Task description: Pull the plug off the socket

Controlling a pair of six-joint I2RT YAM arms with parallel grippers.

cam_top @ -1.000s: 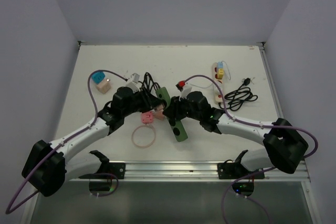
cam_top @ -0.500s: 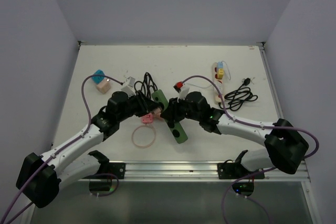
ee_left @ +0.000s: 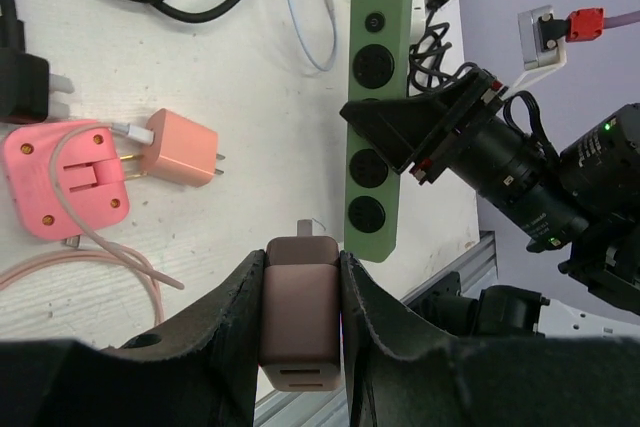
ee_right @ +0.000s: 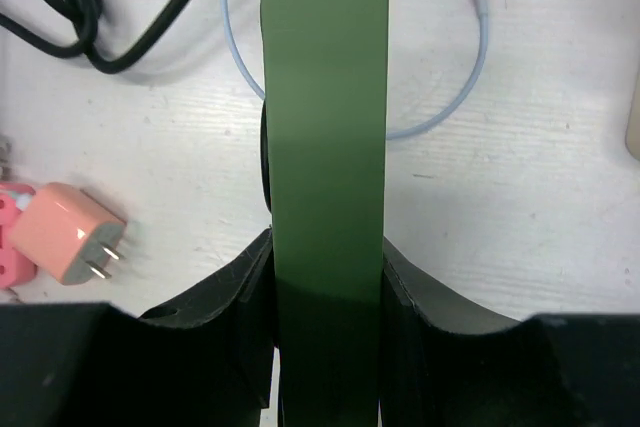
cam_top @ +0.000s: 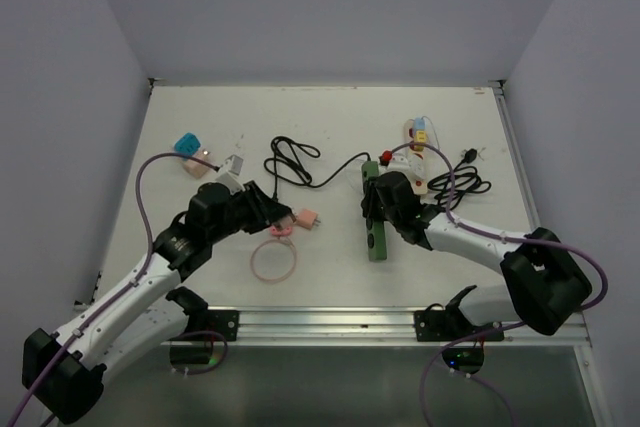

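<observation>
Plug (ee_left: 302,312) and socket are apart. The small brownish-pink plug sits pinched in the left gripper (ee_left: 302,275), whose two fingers (ee_left: 245,297) are closed flat against its sides. Its metal prongs point away from the wrist and touch nothing. Seen from the left wrist, it hangs just beside the near end of the green power strip (ee_left: 375,117), outside all of its round sockets. From above, the left gripper is over the table (cam_top: 330,117), near a pink adapter (ee_left: 65,182) and a salmon charger (ee_left: 180,147) that lie just beside each other. A pink cable (cam_top: 273,261) lies in a ring a little nearer the arm bases.

The right gripper (ee_right: 326,267) is clamped across the thickness of the green power strip, one finger on the socket face and one on the back. The strip runs straight up the middle of that wrist's view. From above it lies lengthways, pointing roughly from the arm bases toward the far wall, off to the right of the plug. Whether it rests on the table or is lifted a little, I cannot tell.

A black cord (cam_top: 295,162) snakes across the table and reaches toward the strip's far end. A pale blue wire (ee_right: 440,117) curves out from behind the strip. Further right lie a white power strip (cam_top: 416,152) and a coiled black cable (cam_top: 458,187). At the far left a blue cube (cam_top: 186,144) sits beside a tan cube (cam_top: 200,162).
</observation>
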